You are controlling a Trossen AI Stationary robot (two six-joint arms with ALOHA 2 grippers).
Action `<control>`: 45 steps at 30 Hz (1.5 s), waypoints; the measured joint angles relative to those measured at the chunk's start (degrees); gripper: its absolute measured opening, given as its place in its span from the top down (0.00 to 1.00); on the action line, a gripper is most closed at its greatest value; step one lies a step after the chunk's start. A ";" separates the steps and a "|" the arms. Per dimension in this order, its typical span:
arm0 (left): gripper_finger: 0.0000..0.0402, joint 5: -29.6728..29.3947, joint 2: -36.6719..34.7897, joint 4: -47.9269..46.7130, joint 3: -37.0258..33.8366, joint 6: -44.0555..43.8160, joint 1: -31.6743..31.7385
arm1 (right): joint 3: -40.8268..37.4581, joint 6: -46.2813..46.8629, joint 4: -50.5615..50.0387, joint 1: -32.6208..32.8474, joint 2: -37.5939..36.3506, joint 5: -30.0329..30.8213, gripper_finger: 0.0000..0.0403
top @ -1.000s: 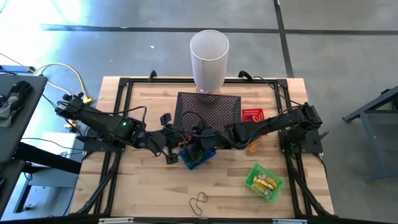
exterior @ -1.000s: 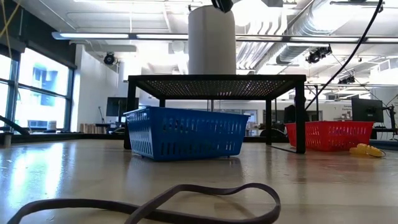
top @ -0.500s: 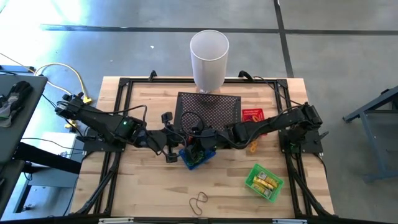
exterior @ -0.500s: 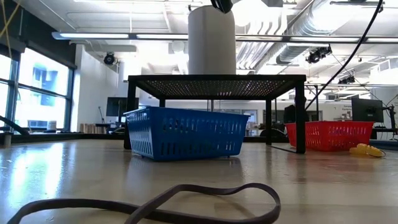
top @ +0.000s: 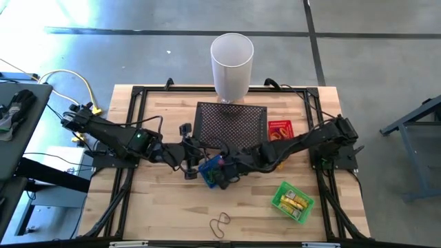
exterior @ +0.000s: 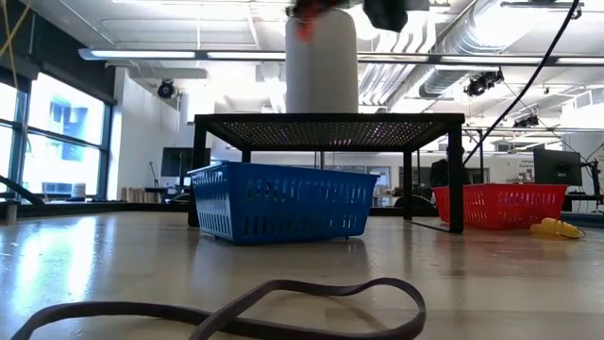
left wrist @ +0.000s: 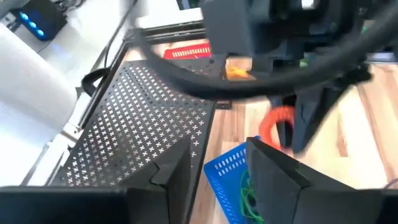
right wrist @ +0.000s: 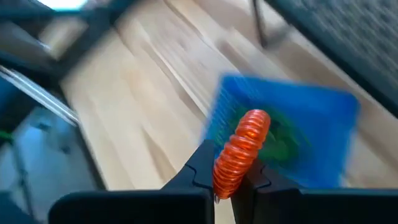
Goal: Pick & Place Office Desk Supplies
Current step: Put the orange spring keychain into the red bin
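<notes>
Right pincer: the right pincer is being held clamped on a ribbed orange coil-like loop, just above the blue plastic slotted basket.
Left pincer: the left pincer is being held just beside the same basket, its fingers standing apart with nothing between them.
What has changed: a second ago the right fingers were being kept wide and the left ones shut; now this is reversed. The right forearm is also being seen swung nearer the front edge of the wooden surface than before.
Reading of the change: the orange loop is probably being passed from left to right, though the handover itself is not shown.
Meaning for the task: one supply is now being carried and is ready to be placed; which basket is intended cannot be told.
Blue basket contents: green bands are being seen inside.
Other containers: a red basket is lying beside the black perforated mesh stand; a green basket is holding small yellow pieces.
Still loose: a dark thin band loop is lying near the front edge, well apart from both arms.
Risk: the springy coil may slip.
</notes>
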 joint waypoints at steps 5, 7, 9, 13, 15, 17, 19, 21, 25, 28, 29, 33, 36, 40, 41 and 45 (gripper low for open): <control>0.62 0.38 0.00 -0.18 0.00 -2.74 -0.02 | 0.00 6.03 -14.40 2.25 -2.74 -0.34 0.98; 0.62 1.12 0.00 -0.14 0.00 -3.73 -0.02 | 0.01 8.42 -21.75 3.30 -4.52 -0.07 0.98; 0.61 2.81 0.00 -0.17 0.00 -5.53 -0.02 | 0.02 12.26 -29.88 4.49 -6.30 0.21 0.98; 0.61 7.42 0.00 -0.15 0.00 -8.96 -0.02 | 0.04 20.26 -44.89 7.23 -9.91 2.02 0.98; 0.61 8.97 0.02 -0.18 0.00 -10.04 -0.05 | -0.01 24.53 -51.51 8.72 -11.53 3.75 0.98; 0.61 9.38 0.02 -0.37 0.00 -11.79 -0.17 | -1.62 25.28 -50.91 8.77 -13.81 5.89 0.98; 0.61 9.38 0.02 -1.17 0.00 -13.69 -0.56 | -4.23 25.28 -49.72 8.19 -17.29 7.59 0.98; 0.61 9.38 0.02 -1.73 0.00 -15.59 -1.15 | -6.78 27.13 -51.37 7.30 -19.16 8.35 0.98; 0.61 10.48 0.02 -3.42 -0.02 -19.59 -2.53 | -16.46 27.37 -48.56 3.34 -24.74 6.33 0.98; 0.61 10.58 0.02 -5.45 -0.02 -22.89 -3.05 | -24.33 26.76 -44.62 -0.31 -29.33 4.90 0.98; 0.61 10.56 0.02 -5.90 -0.02 -23.91 -3.23 | -26.97 26.46 -43.26 -1.49 -30.45 4.81 0.98; 0.61 10.55 0.02 -6.44 -0.02 -26.51 -3.58 | -35.78 22.61 -34.74 -6.99 -33.59 3.19 0.98; 0.61 10.58 0.09 -6.41 -0.02 -27.39 -3.61 | -40.98 17.69 -27.76 -11.51 -34.44 0.35 0.98; 0.61 10.93 0.68 -6.37 -0.04 -29.40 -3.74 | -45.95 14.29 -21.76 -15.83 -33.73 -0.20 0.96; 0.61 11.28 0.83 -6.41 -0.04 -29.93 -3.80 | -46.96 14.27 -20.94 -16.71 -33.43 -0.03 0.94; 0.61 12.16 1.74 -6.52 -0.09 -31.86 -4.72 | -48.54 12.79 -19.75 -19.54 -33.20 0.17 0.84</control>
